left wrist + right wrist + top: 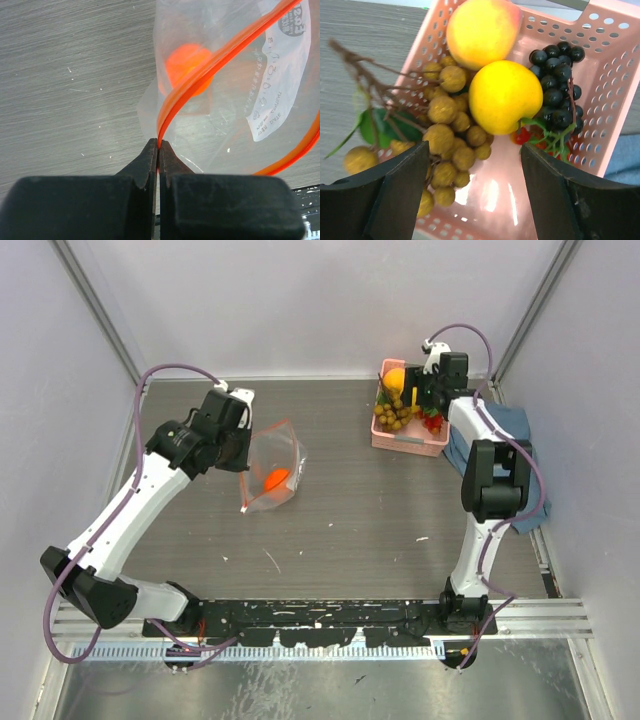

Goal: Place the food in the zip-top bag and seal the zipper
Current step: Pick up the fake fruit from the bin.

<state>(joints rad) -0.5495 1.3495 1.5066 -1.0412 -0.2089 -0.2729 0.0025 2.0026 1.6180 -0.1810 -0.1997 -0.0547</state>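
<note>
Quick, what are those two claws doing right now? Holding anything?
Left gripper: closed, pinching the zipper of the zip-top bag.
Right gripper: open, holding nothing, over the pink basket.

This is a robot test cell in a lab, not a home or kitchen. Blank pale walls [300,300] close in the grey table [350,525] on three sides, and bare metal posts [98,310] run up the corners at 11 and 1 o'clock. At 6 o'clock a slotted metal rail [330,612] carries the left arm [130,510] and right arm [490,485], both white and black, with purple cables [165,370] looping loose. The goods are props: plastic fruit [505,95] in a pink basket [408,447] at 1 o'clock, and a zip-top bag [270,450] at 10 o'clock.
</note>
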